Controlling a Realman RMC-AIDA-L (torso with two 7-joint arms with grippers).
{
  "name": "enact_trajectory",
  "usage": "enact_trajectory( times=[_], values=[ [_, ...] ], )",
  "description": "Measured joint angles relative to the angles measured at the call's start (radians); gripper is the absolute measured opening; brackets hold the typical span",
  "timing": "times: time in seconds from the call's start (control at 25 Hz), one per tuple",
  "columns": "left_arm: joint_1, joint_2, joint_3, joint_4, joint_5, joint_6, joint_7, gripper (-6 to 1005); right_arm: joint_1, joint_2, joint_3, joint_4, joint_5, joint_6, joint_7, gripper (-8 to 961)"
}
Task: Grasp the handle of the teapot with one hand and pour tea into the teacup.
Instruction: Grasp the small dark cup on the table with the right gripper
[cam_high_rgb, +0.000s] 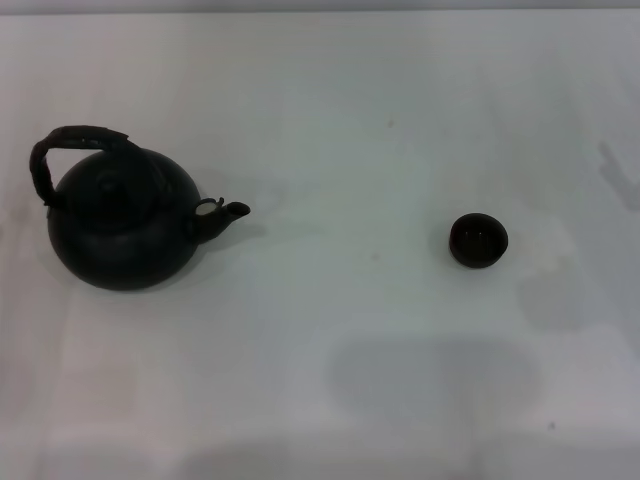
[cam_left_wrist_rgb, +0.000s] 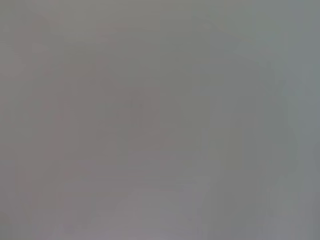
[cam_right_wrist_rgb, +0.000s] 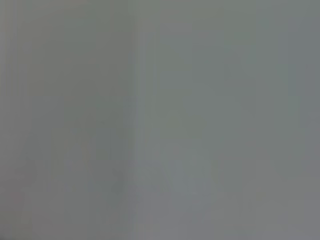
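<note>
The teapot (cam_high_rgb: 122, 222), large, round and black-brown, stands upright on the white table (cam_high_rgb: 350, 120) at the left in the head view. Its short spout (cam_high_rgb: 228, 212) points right, toward the teacup. The handle (cam_high_rgb: 72, 146), a dark arched hoop with a wrapped top, rises over the lid and leans to the left. The teacup (cam_high_rgb: 478, 241), a small dark brown bowl, stands at the right, well apart from the teapot. Neither gripper shows in any view. Both wrist views show only a plain grey surface.
The white table fills the head view. A soft shadow (cam_high_rgb: 430, 375) lies on it near the front middle. A faint grey mark (cam_high_rgb: 618, 175) shows at the right edge.
</note>
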Motion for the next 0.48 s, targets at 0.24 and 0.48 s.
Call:
enact_trajectory(
  times=[0.24,0.48],
  values=[
    [-0.003,0.0,0.0,0.001,-0.001,0.0,0.0,798,0.002,0.0,-0.001,0.011,-0.001,0.014,-0.027,844],
    [-0.009,0.0,0.005,0.001,0.004,0.0,0.001,798,0.004,0.0,-0.002,0.011,-0.004,0.014,-0.026,845]
  ],
)
